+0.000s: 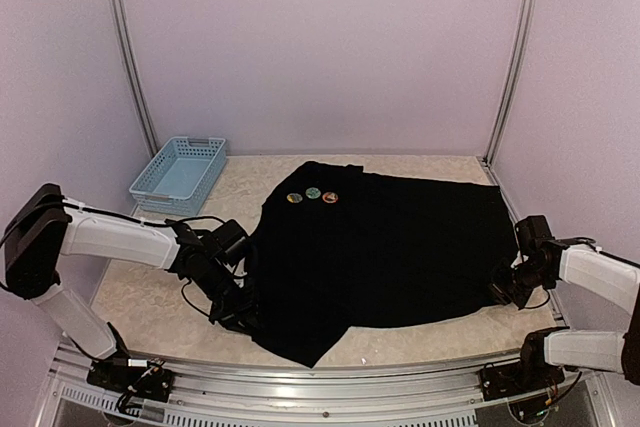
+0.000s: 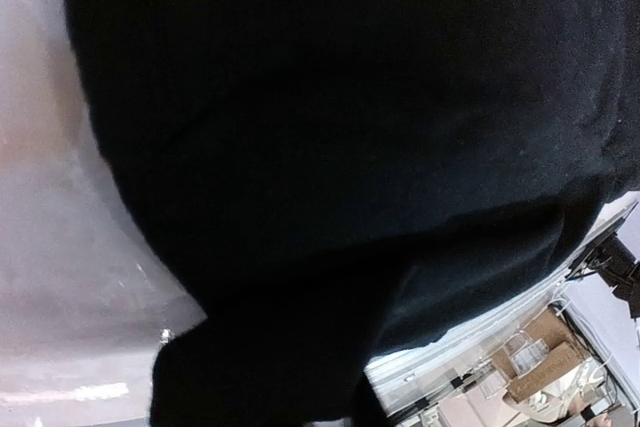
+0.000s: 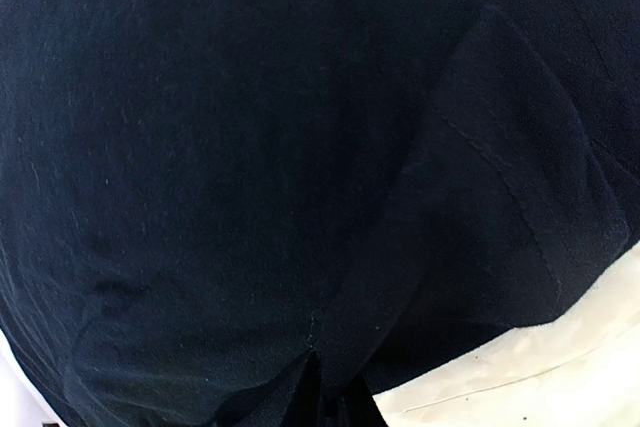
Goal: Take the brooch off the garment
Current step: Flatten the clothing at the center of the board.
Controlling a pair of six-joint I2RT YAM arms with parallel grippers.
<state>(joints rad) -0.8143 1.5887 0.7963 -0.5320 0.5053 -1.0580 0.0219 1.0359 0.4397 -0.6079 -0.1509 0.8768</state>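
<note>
Right tool (image 1: 501,292) is closed, pinching the large floppy black fabric garment (image 1: 390,257) near the right edge of the surface (image 1: 150,297); left tool (image 1: 240,313) meets its left hem, and I cannot tell its grip. Likely step: holding the cloth. Next, the tools must pull the cloth back from its near edge

Top view looks down from behind over the beige desk (image 1: 150,297); both wrist views crowd the same black fabric garment (image 1: 400,257).
</note>
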